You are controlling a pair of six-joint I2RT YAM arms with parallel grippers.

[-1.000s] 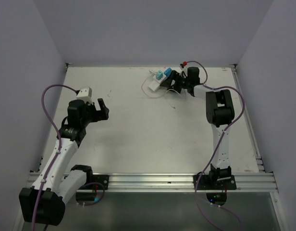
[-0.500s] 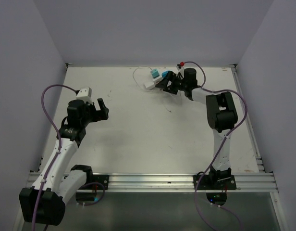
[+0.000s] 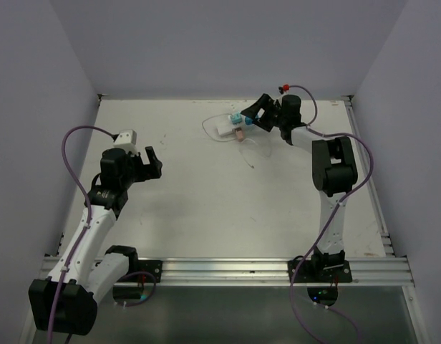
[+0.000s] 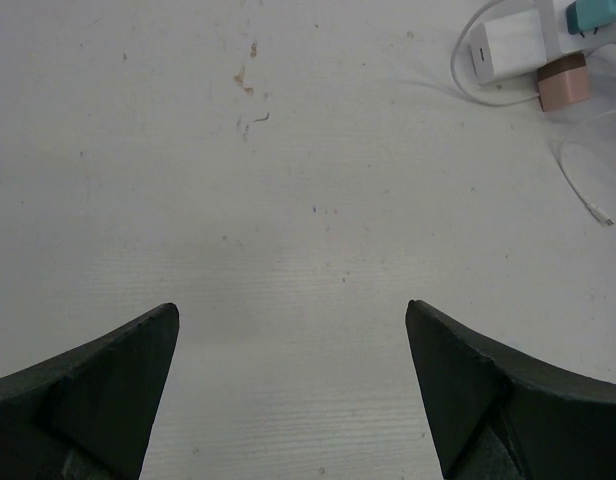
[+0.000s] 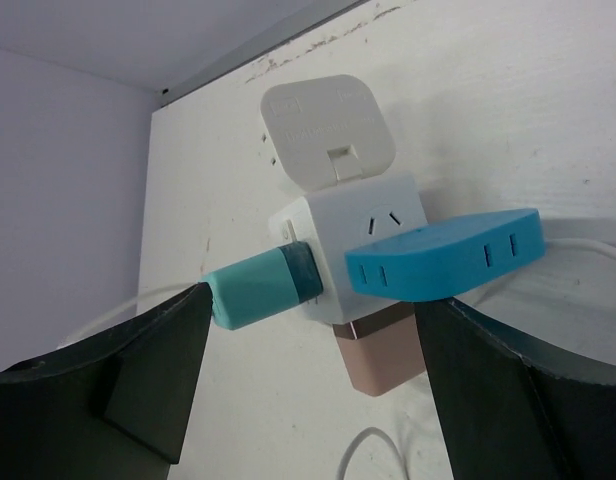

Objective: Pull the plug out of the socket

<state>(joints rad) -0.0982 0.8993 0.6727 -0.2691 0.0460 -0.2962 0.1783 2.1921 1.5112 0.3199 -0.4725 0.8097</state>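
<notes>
My right hand point(image 5: 313, 303) is at the far side of the counter point(image 5: 508, 100), spread wide and gripping nothing. The socket point(image 5: 353, 225), a white cube, lies just ahead of it, in line with the gap between my two fingers point(image 5: 138, 370). Four things are plugged into the cube. A teal plug point(image 5: 263, 285) sticks out toward my left-side finger, its end just beside the fingertip. A flat blue adapter point(image 5: 443, 255) reaches out over the other fingertip, though I cannot tell whether they touch. A pink plug point(image 5: 383, 355) points back at my palm, and a white charger point(image 5: 328, 125) sits on the far face. A thin white cable point(image 5: 360, 440) curls on the counter near the pink plug.

My left hand point(image 4: 291, 310) hangs over bare counter, also wide open and holding nothing. From there the whole socket cluster is well apart, far ahead and off to the right.
</notes>
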